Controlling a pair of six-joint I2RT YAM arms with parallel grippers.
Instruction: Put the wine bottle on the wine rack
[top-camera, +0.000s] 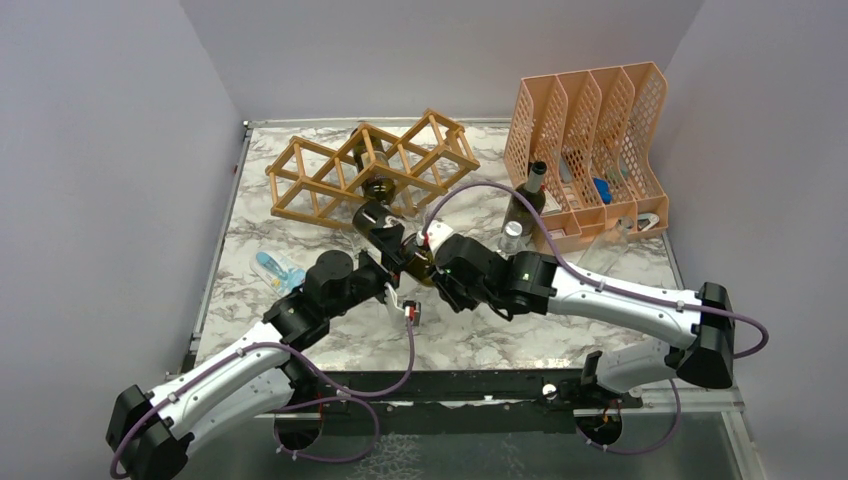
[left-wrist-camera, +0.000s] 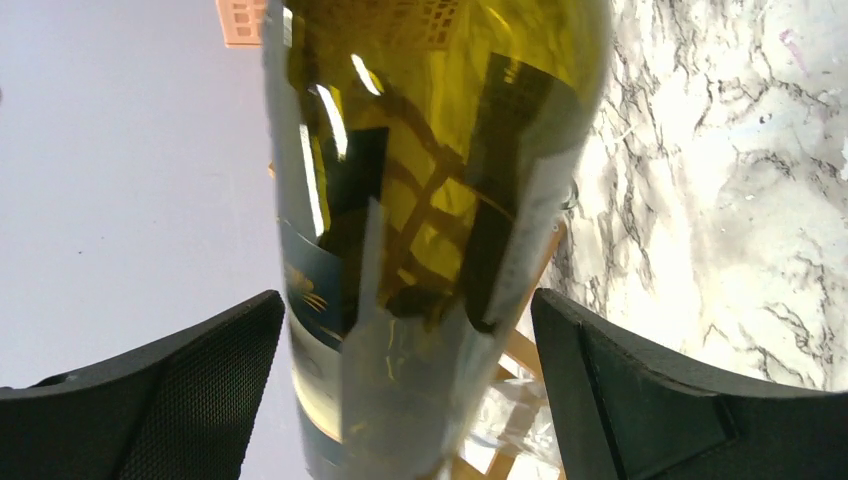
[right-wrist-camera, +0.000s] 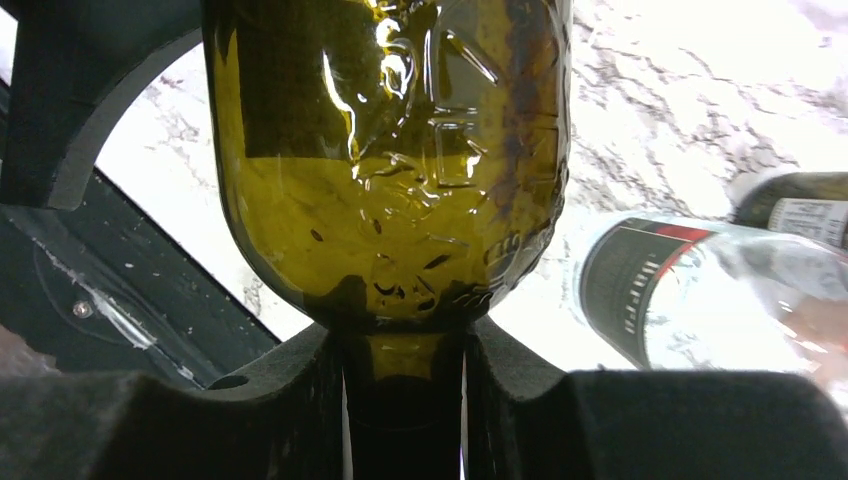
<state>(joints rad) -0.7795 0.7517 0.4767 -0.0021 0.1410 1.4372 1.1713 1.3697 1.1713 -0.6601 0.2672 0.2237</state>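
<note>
A green glass wine bottle is held lying above the table just in front of the wooden lattice wine rack. My right gripper is shut on its neck; in the right wrist view the bottle's shoulder bulges above the fingers. My left gripper is open around the bottle's body. Its fingers stand either side of the bottle with gaps and do not press it. Another dark bottle lies in a cell of the rack.
A peach perforated file holder stands at the back right. A dark upright bottle and a clear bottle stand in front of it; a labelled clear bottle shows in the right wrist view. A bluish plastic item lies at the left.
</note>
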